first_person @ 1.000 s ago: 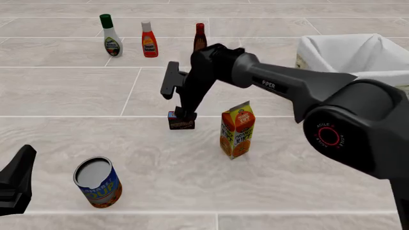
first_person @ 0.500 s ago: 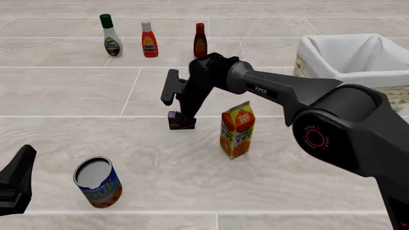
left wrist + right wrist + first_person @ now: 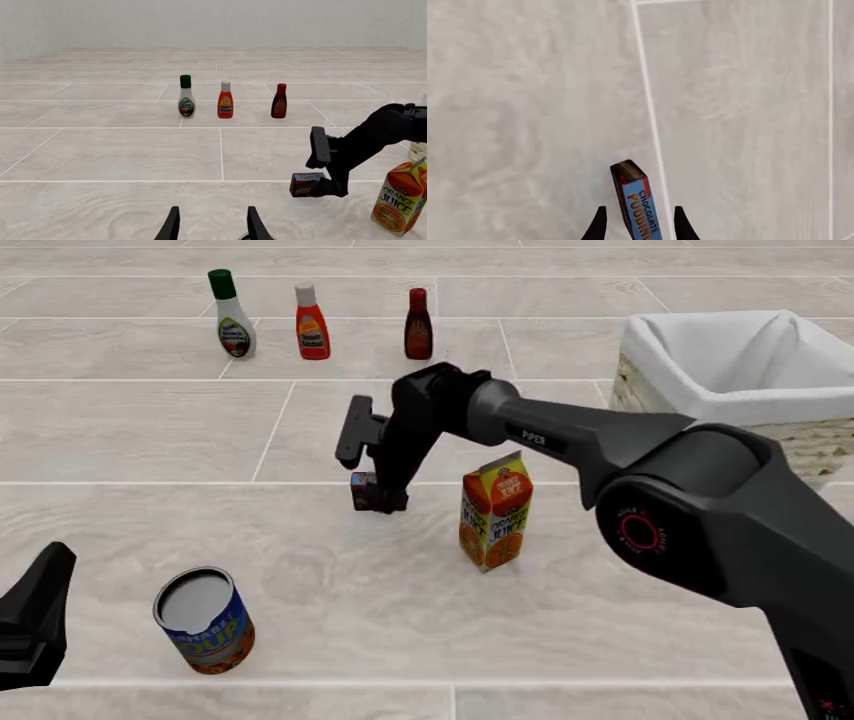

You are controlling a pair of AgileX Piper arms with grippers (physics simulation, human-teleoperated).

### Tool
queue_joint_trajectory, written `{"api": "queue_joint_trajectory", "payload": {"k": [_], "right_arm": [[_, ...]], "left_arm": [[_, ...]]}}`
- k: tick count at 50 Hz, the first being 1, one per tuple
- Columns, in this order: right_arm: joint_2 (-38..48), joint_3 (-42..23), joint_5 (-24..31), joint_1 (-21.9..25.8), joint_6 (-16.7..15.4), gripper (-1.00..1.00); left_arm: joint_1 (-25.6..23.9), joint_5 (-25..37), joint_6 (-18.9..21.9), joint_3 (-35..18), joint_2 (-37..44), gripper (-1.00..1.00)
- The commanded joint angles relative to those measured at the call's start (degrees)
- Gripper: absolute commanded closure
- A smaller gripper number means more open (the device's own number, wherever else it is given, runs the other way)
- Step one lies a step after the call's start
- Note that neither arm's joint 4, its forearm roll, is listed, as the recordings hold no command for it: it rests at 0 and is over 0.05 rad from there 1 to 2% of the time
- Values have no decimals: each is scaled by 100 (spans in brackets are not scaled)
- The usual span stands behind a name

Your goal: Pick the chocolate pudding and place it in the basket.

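Right gripper point(image 3: 636, 224): 2 dark fingertips, spread, 1 on each side of the box.
Chocolate pudding point(image 3: 635, 200): narrow blue face with lettering, brown end, between the fingertips.
Table point(image 3: 527, 100): pale tiles, thin white seams.

Right arm point(image 3: 641, 455): dark grey, smooth, round joints. Red ring on big joint. Small white letters. Thin black fingers point(image 3: 599, 225).

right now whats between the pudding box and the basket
The orange juice carton stands between the chocolate pudding and the basket, per the front view.
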Motion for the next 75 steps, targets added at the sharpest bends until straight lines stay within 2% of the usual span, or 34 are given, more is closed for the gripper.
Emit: {"api": "queue_joint_trajectory", "payload": {"k": [1,23,24,41,60,69,75], "right_arm": [[104,-36,-29,-1,40,-100],[247,-101,-47,-3,59,-100],[247,-83,-56,-5,54,100],[-53,285,-163,22,17,100],[-1239,1336,-379,-96,-250,100],[-1731,1679,-459,-73,-250,100],[-2006,1714,-445,-111,-134,100]], "left_arm": [[-2,6,4,0,-11,-100],[-3,6,4,0,-11,-100],[-3,6,4,0,-11,-100],[-2,6,4,0,-11,-100],[-2,6,4,0,-11,-100],[-3,6,4,0,-11,-100],[-3,6,4,0,-11,-100]]}}
